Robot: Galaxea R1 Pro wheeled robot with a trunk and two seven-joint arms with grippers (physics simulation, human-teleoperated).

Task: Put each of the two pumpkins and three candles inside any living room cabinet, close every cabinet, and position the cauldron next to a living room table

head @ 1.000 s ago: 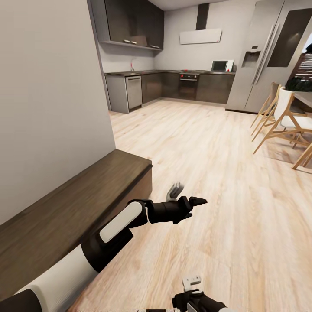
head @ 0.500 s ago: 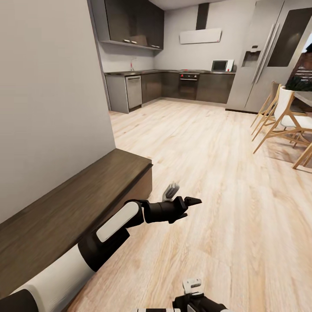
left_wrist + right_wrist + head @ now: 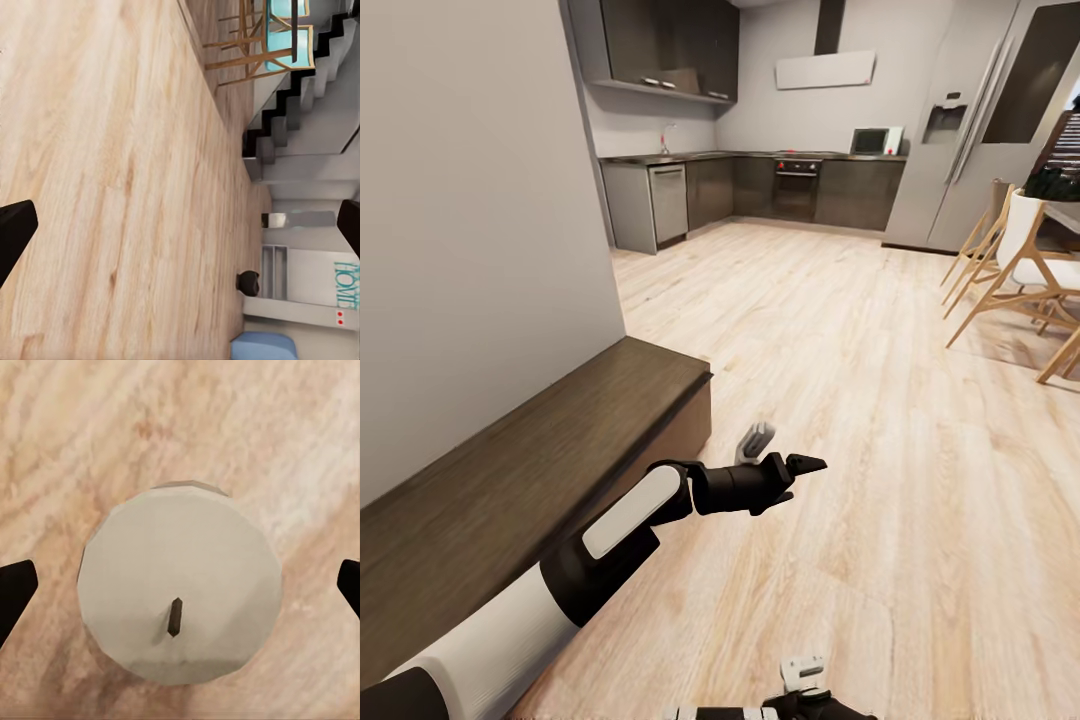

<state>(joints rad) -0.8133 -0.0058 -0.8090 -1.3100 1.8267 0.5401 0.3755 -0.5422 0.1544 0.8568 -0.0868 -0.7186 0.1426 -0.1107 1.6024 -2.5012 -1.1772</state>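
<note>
Below my right gripper (image 3: 180,585), candle (image 3: 180,585) stands upright on floor (image 3: 300,427), wick up, centred between spread fingers, untouched. Looks stiff, light, smooth-sided, maybe slippery; best squeeze round sides mid-height. Left gripper (image 3: 780,452) spread wide, empty, beside cabinet (image 3: 540,460).

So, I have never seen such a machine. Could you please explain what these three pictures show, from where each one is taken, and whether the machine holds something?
It is a simulated two-armed robot on wheels. The large picture comes from a camera on its head: you see the left gripper stretched out, open and empty, beside a low dark brown cabinet, above a light wood floor, with a grey kitchen behind. The other two come from cameras near each gripper. The left one looks along the floor toward stairs. The right one looks straight down on a pale candle with a dark wick, standing on the floor between the right gripper's spread fingertips. Nothing is held.
</note>
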